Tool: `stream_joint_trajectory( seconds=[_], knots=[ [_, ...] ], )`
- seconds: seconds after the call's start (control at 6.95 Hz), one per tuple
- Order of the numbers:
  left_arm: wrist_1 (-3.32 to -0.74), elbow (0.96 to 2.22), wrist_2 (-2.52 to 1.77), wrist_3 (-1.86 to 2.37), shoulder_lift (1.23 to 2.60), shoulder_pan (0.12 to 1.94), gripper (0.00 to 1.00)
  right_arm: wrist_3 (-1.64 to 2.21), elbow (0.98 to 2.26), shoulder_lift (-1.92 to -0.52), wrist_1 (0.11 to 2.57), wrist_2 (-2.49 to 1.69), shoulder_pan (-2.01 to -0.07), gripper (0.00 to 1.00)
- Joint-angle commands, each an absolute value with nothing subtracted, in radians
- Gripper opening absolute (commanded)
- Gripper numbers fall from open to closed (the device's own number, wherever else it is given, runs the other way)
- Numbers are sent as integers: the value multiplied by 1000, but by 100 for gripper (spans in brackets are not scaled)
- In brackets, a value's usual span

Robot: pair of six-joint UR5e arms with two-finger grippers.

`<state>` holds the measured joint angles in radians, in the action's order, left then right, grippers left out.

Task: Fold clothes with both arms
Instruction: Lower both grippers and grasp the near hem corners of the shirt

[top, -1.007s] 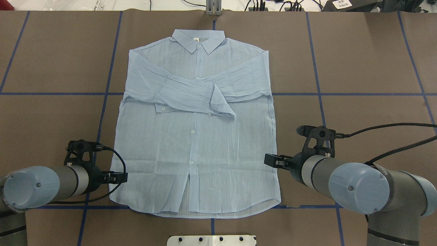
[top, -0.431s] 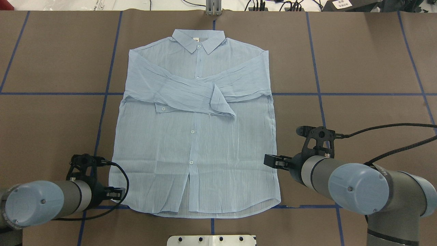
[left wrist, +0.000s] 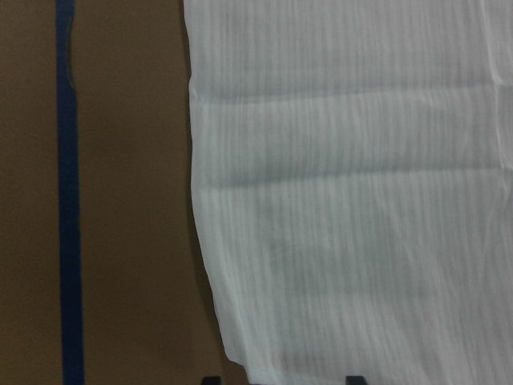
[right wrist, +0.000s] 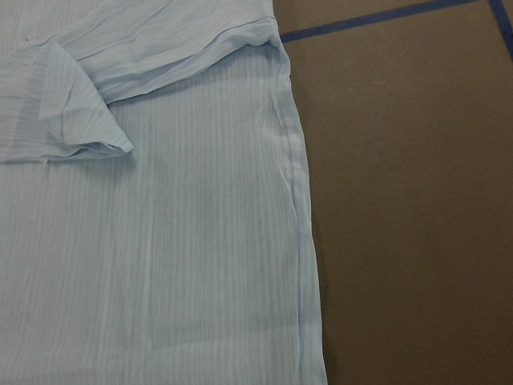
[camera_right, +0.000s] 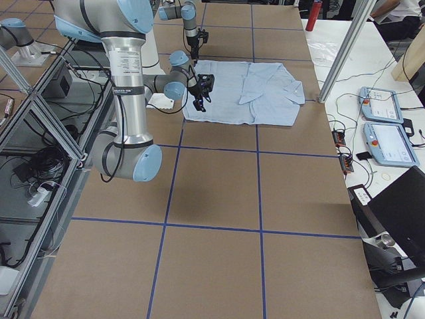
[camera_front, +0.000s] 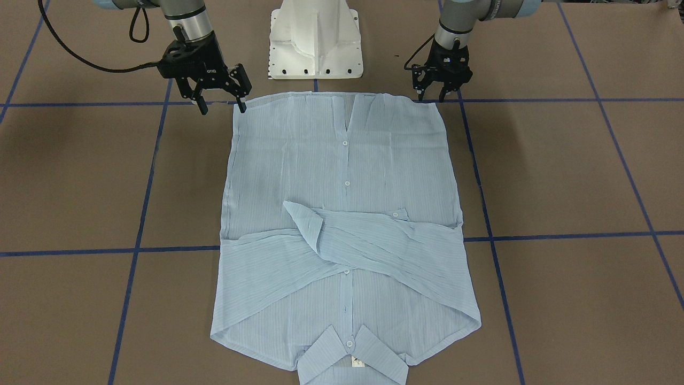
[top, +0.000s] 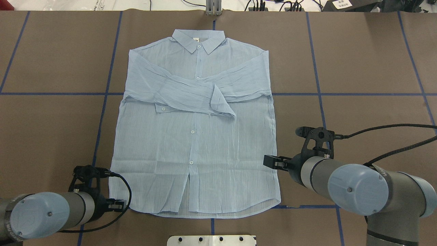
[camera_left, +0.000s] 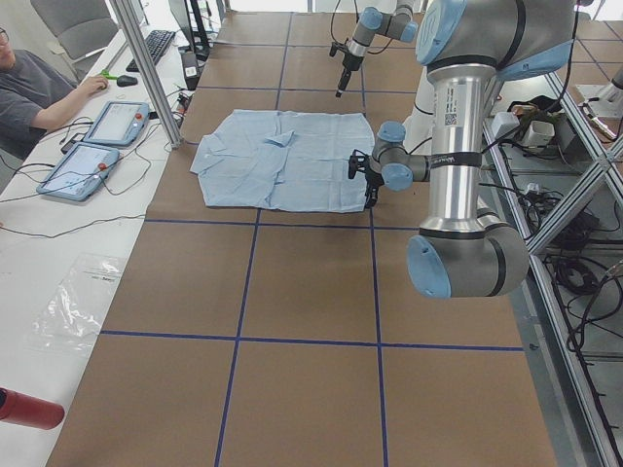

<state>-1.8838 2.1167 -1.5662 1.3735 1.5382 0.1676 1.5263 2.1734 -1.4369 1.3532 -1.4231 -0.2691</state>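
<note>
Black and two-fingered, the left gripper [camera_front: 430, 97] hangs point-down at the hem corner of the shirt [top: 194, 147] on the robot's left, jaws spread. Its wrist camera catches only two dark fingertips [left wrist: 355, 381] at the bottom edge of the frame, with the pale corner of cloth lying between them; whether they touch the fabric cannot be told. The right gripper [camera_front: 223, 108] is spread wider and sits just beside the opposite side seam, close to the hem (its own wrist camera shows none of its fingers, only cloth and table). Contact there is also unclear.

The shirt, thin, pale blue and finely striped, lies flat and face up in the middle of the brown table [top: 358, 68], hem toward the robot and collar [top: 198, 39] away from it. Both sleeves [top: 170, 90] are folded across the chest, and one cuff [top: 222, 104] is flipped over in a loose triangle. Small white buttons [top: 192, 131] run down the placket, partly covered where the sleeves cross.

From across the table, the collar is cut off by the frame's lower edge, and the white neck label [camera_front: 357, 363] is too small to read. The left arm [top: 41, 213] and right arm [top: 358, 188] both run out of frame at the shoulders. Dark blue tape lines [top: 51, 93] grid the tabletop, some passing under the shirt. A white pedestal base [camera_front: 315, 37] stands behind the hem. In the side view, a seated person [camera_left: 39, 88] is cropped at the edge
</note>
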Motion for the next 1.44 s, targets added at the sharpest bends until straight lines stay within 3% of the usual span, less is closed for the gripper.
stream_joint_trajectory(
  seconds=[0.0,0.72,1.29],
  knots=[
    [-1882,2111,-1572,1367,1548,169,59,1526,2171,-1434,1351,-1422,-268,100],
    [-1890,2079,-1569,1371,1546,206,59,1526,2166,-1431,1347,-1424,-268,100],
    [-1890,2077,-1577,1376,1548,204,16,1526,2160,-1436,1347,-1424,-268,100]
  ],
)
